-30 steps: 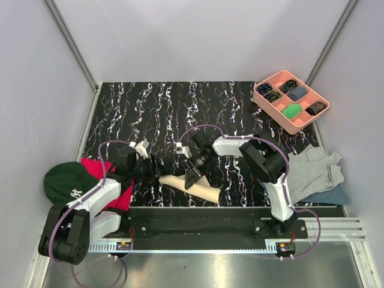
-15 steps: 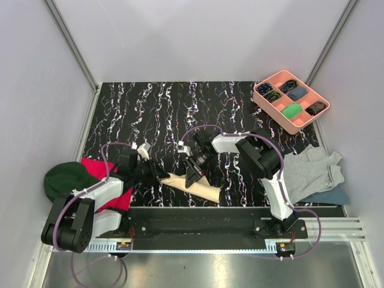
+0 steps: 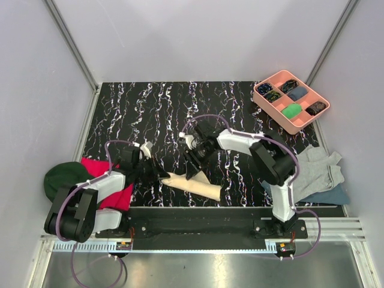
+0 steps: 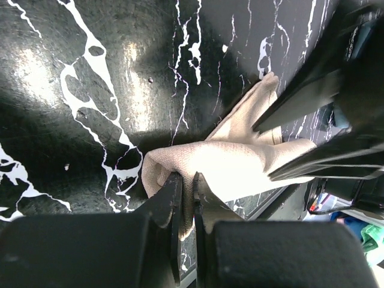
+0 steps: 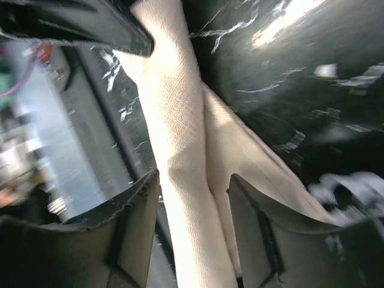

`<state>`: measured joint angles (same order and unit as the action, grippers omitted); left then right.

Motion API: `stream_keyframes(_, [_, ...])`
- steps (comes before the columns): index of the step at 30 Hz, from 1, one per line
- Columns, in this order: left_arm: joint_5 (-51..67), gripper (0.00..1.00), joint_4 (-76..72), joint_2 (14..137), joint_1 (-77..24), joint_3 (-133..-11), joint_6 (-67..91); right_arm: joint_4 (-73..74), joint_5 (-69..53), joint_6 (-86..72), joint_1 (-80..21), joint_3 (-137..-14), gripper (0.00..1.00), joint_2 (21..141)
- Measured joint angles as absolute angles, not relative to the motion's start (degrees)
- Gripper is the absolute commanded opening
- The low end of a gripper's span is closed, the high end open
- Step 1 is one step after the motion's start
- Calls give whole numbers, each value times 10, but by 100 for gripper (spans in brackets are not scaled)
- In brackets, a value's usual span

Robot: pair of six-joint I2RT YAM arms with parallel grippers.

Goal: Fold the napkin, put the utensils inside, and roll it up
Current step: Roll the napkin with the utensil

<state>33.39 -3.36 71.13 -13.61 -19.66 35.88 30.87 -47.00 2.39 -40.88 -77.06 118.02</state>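
Note:
The beige napkin (image 3: 193, 185) lies rolled into a long bundle near the table's front edge. My left gripper (image 3: 158, 174) is at its left end, and the left wrist view shows the jaws shut on a fold of the napkin (image 4: 240, 162) with cloth pinched between them. My right gripper (image 3: 195, 170) is over the middle of the roll. In the right wrist view its fingers (image 5: 135, 210) stand open on either side of the napkin (image 5: 180, 150), apart from the cloth. The utensils are hidden.
A red cloth (image 3: 103, 182) and a dark green cap (image 3: 65, 179) lie at the left by the left arm. Grey (image 3: 312, 171) and blue (image 3: 331, 196) cloths lie at the right. A pink compartment tray (image 3: 261, 93) stands at the back right.
My left gripper has shut on the napkin's left end. My right gripper has opened around the roll and let go of it.

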Motion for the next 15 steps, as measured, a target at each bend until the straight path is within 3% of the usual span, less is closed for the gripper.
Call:
stream_keyframes(7, [338,0,-21,744,-136,-217,357,257,-310,34,-434,-730,66,1062])
stream_keyframes(15, [347,0,-15,775,-135,-237,354,221,-107,73,-597,-683,68,1034])
